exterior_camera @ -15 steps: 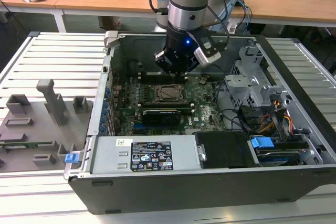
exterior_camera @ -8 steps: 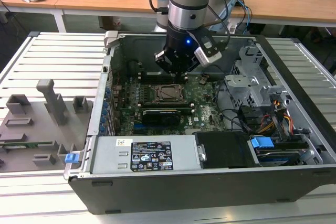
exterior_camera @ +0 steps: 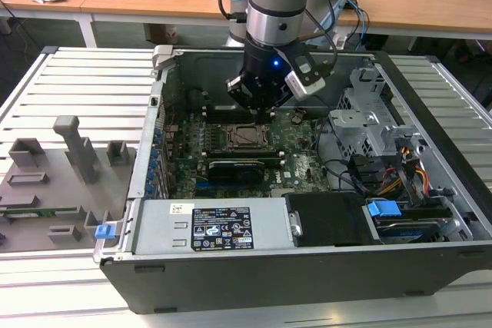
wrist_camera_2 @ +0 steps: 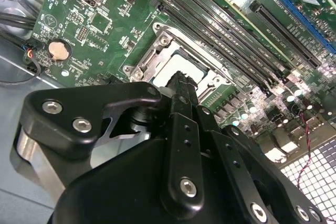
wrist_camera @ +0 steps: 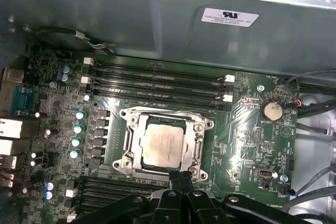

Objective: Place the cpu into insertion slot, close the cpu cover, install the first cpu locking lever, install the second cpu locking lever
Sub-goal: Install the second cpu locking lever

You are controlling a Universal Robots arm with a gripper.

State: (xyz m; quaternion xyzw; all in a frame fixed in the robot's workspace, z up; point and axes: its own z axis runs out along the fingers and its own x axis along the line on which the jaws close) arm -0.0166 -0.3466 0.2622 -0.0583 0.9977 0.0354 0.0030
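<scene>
The cpu (wrist_camera: pixel 164 143) lies flat in its socket on the green motherboard, silvery-tan face up. The cpu cover (wrist_camera: pixel 199 148), a silver frame, lies down around it, with the chip showing through its window. In the first wrist view my gripper (wrist_camera: pixel 181 176) is shut with nothing between its black fingers, its tips just at the socket's edge. The second wrist view has the closed tips (wrist_camera_2: pixel 181 78) over the cover (wrist_camera_2: pixel 152 51) with the chip face (wrist_camera_2: pixel 170 69) beside them. In the exterior view the gripper (exterior_camera: pixel 260 115) hangs just above the socket (exterior_camera: pixel 247 137) inside the open computer case.
Memory slots (wrist_camera: pixel 157 80) run beside the socket, and a long black expansion card (exterior_camera: pixel 242 167) lies on its other side. A coin battery (wrist_camera: pixel 273 110), cables (exterior_camera: pixel 346 170), a drive cage (exterior_camera: pixel 369 113) and the power supply (exterior_camera: pixel 207 228) crowd the case. A grey fixture tray (exterior_camera: pixel 54 182) sits at the exterior view's left.
</scene>
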